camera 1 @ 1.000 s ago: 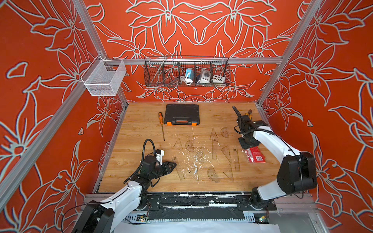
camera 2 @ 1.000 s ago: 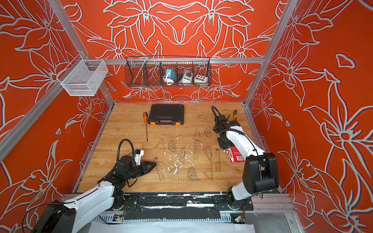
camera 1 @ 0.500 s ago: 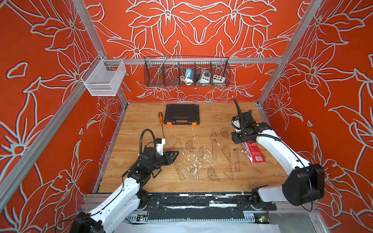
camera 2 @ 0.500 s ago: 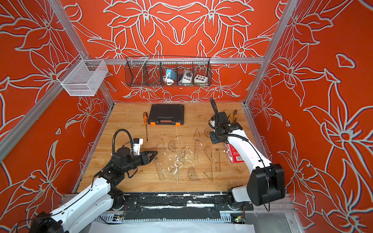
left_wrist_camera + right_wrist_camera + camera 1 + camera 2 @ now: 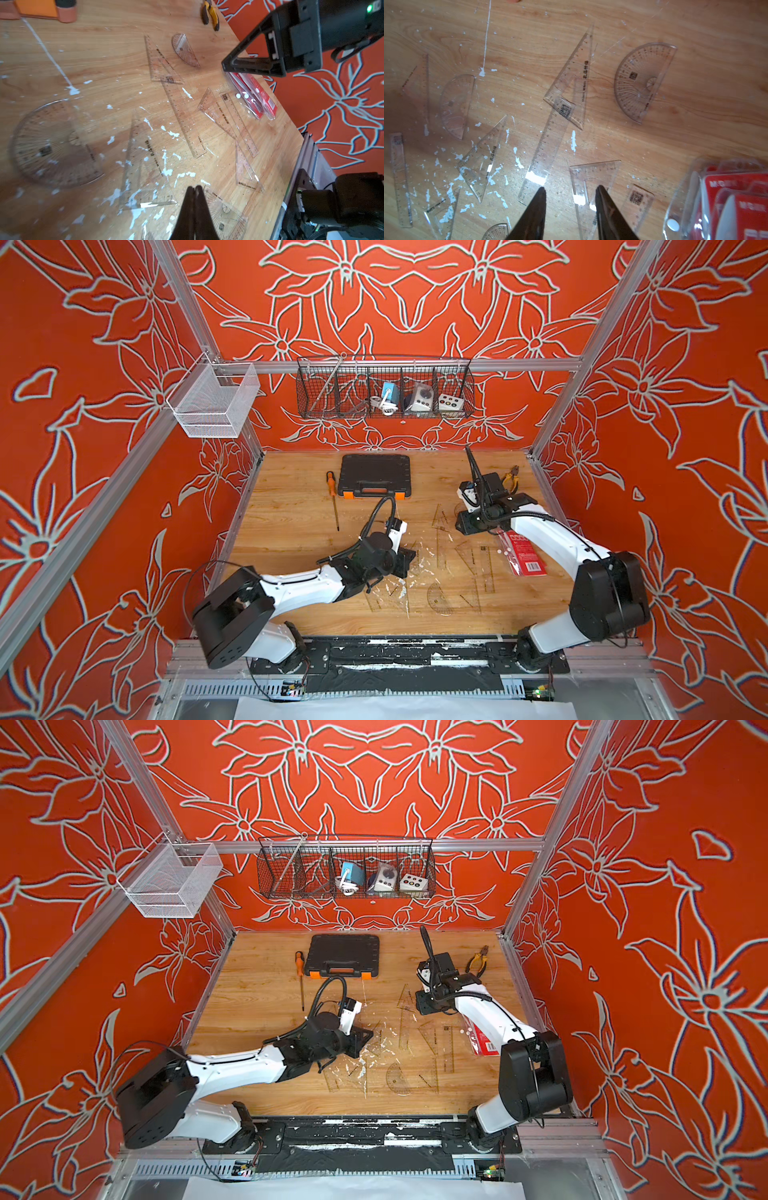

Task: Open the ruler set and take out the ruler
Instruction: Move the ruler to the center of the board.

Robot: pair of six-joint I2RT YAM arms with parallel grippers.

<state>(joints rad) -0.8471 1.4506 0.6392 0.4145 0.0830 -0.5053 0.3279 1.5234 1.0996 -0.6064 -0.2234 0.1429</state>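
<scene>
left gripper (image 5: 195,188): fingers pressed flat together, nothing between them; low over the table (image 5: 104,62), tips just beside a protractor (image 5: 225,216).
right gripper (image 5: 570,189): fingers (image 5: 538,207) set a moderate gap apart, only wood and loose clear plastic showing between them (nothing gripped).
ruler set (image 5: 726,199): red card in a clear sleeve, flat on the table, just beside the right gripper on the side away from the left gripper, clear of both fingers; sleeve open or closed, cannot tell.
ruler set from above (image 5: 525,556): partly hidden by the right arm, well apart from the left gripper.
ruler (image 5: 544,149): long, clear, loose on the table; near end just beside one finger of the right gripper, far end overlapping a set square (image 5: 584,70).
between the two grippers: more clear rulers, set squares and protractors, scattered flat.
beyond both grippers, by the back wall: black case (image 5: 374,475), screwdriver (image 5: 332,497), pliers (image 5: 510,479).
</scene>
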